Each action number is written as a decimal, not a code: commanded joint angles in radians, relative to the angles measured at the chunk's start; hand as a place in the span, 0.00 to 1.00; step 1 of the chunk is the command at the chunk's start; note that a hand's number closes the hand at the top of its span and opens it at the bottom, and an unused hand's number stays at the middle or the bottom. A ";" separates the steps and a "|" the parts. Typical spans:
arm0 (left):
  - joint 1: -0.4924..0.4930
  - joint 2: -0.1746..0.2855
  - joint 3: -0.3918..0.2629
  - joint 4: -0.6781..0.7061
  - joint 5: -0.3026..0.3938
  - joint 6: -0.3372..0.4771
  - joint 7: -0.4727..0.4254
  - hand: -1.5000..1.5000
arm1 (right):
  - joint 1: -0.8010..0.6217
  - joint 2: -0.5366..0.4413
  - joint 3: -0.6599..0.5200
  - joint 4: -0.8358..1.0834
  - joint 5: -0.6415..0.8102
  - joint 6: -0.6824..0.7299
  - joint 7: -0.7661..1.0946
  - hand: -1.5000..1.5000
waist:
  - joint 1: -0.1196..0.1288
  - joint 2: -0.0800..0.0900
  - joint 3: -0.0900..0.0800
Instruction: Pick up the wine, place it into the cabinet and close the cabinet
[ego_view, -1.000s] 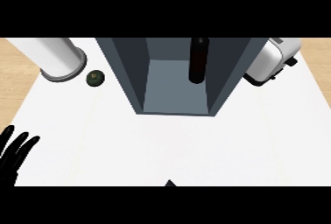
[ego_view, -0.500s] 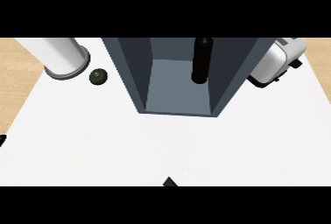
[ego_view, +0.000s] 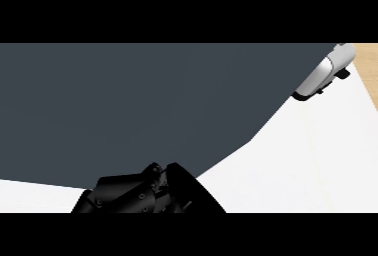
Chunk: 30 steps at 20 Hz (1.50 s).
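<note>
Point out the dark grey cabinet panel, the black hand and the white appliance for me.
cabinet panel (ego_view: 148, 105): head view, middle of its flat dark grey face.
black hand (ego_view: 144, 192): head view, its back, at the lower edge.
white appliance (ego_view: 325, 75): head view, its rounded side, top right.

Dark grey cabinet (ego_view: 140, 110) wall across most of the view, flat and plain, lower edge slanting up toward the right. White counter (ego_view: 310, 165) at right, and in a sliver at lower left. White appliance (ego_view: 322, 75) at upper right, partly hidden behind the cabinet's corner. Strip of wood (ego_view: 366, 52) in the top right corner. Black angular robot part (ego_view: 148, 192) with small fasteners at bottom centre; unclear whether a hand.
</note>
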<state>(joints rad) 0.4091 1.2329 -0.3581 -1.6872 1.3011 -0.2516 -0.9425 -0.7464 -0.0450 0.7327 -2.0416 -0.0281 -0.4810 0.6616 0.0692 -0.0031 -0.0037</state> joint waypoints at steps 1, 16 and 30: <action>-0.003 0.005 0.039 0.020 0.018 -0.073 -0.003 0.00 | -0.198 0.043 -0.108 0.221 -0.071 -0.044 -0.045 1.00 | -0.006 0.008 0.001; 0.079 -0.011 0.160 0.086 -0.027 -0.189 0.029 0.00 | -0.388 0.031 -0.313 0.700 -0.512 0.551 -0.143 1.00 | 0.012 0.020 0.001; 0.097 -0.096 0.244 0.117 -0.063 -0.218 0.096 0.00 | -0.504 0.045 -0.354 1.134 -0.762 0.936 -0.156 1.00 | -0.015 0.012 0.002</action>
<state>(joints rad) 0.5106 1.1816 -0.1127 -1.5829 1.2775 -0.4112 -0.8120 -1.1954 -0.0015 0.4214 -1.0366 -0.7304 0.3931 0.5443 0.0551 0.0063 -0.0008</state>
